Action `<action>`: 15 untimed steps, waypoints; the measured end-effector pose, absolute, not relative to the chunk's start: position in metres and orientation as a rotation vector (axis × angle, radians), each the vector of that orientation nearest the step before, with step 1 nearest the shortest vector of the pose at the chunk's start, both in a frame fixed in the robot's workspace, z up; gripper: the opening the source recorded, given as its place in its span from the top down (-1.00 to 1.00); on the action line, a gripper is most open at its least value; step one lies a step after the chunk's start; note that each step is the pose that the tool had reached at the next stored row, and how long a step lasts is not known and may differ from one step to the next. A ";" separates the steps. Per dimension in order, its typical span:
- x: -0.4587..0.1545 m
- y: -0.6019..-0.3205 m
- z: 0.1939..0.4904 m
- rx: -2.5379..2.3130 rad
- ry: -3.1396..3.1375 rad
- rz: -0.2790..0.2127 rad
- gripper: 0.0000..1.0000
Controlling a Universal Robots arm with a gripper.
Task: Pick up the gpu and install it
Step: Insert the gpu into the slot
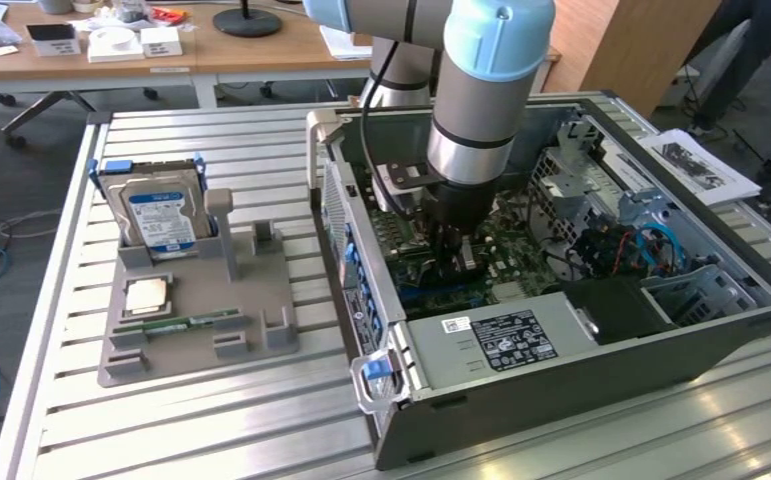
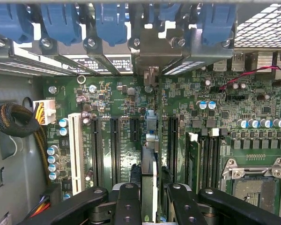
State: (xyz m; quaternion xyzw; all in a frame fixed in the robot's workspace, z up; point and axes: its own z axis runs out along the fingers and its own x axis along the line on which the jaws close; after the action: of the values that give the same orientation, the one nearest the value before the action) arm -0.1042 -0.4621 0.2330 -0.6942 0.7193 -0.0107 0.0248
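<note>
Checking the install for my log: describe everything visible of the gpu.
The gpu appears edge-on: a thin dark card, held upright between the black fingers of the hand, inside the open computer case above the green motherboard, running parallel to its black slots. Whether it is seated cannot be told.

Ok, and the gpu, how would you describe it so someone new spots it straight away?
Inside the open computer case, follow the arm down to the claw over the green motherboard. The gpu is the thin card seen edge-on between the claw's fingers, among the long black slots. The slots beside it look empty, and it alone is in the claw's grip.
</note>
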 end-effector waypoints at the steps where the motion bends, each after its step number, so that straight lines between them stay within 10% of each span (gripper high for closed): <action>1: -0.104 -0.462 0.233 -2.147 2.225 -0.033 0.47; 15: -0.104 -0.462 0.233 -2.147 2.225 -0.033 0.47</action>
State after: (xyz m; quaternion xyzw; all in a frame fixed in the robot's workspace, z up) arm -0.1042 -0.4621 0.2326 -0.6942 0.7193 -0.0108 0.0247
